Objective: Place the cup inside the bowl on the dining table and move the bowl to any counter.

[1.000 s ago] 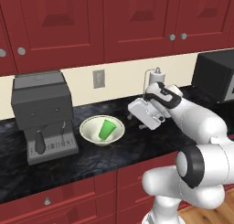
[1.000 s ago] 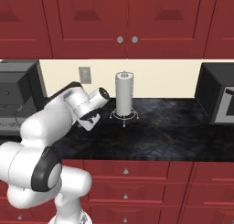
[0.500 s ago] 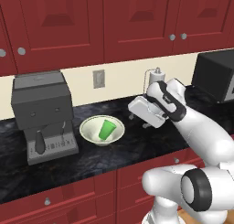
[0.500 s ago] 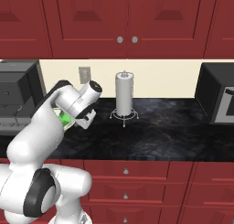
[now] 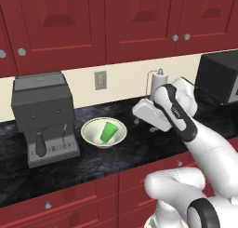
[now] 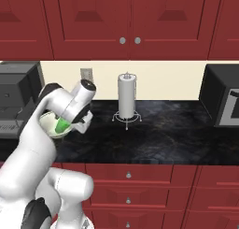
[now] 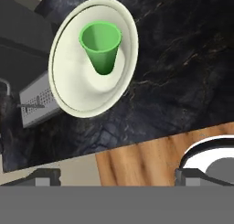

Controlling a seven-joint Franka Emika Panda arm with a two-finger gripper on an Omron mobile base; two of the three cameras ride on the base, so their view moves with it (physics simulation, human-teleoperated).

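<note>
Largest first: black marbled desk [image 5: 139, 150] over red drawers, carrying everything in play. Next down, grey coffee machine [image 5: 44, 117] at 9 o'clock of the bowl, close beside it but apart; paper-towel holder [image 6: 126, 98] well off at 3 o'clock in the right base view. Then cream bowl [image 7: 73, 97] seated flat on the desk, well back from the front edge. Smallest, green cup [image 7: 101, 45] leaning tilted inside the bowl, base in the well, mouth open toward the hand camera. Tool [image 7: 116, 175] released, jaws spread wide, holding nothing, hanging above and clear of the bowl's rim at about 5 o'clock in the hand view. Judged from this: cup nested, bowl delivered, so only a clean retreat left. To do that well: lift straight away from the rim, keep jaws wide, avoid any sweep toward 9 o'clock where the coffee machine stands, avoid clipping the flared rim, since a nudge could tip the light cup or slide the bowl.
</note>
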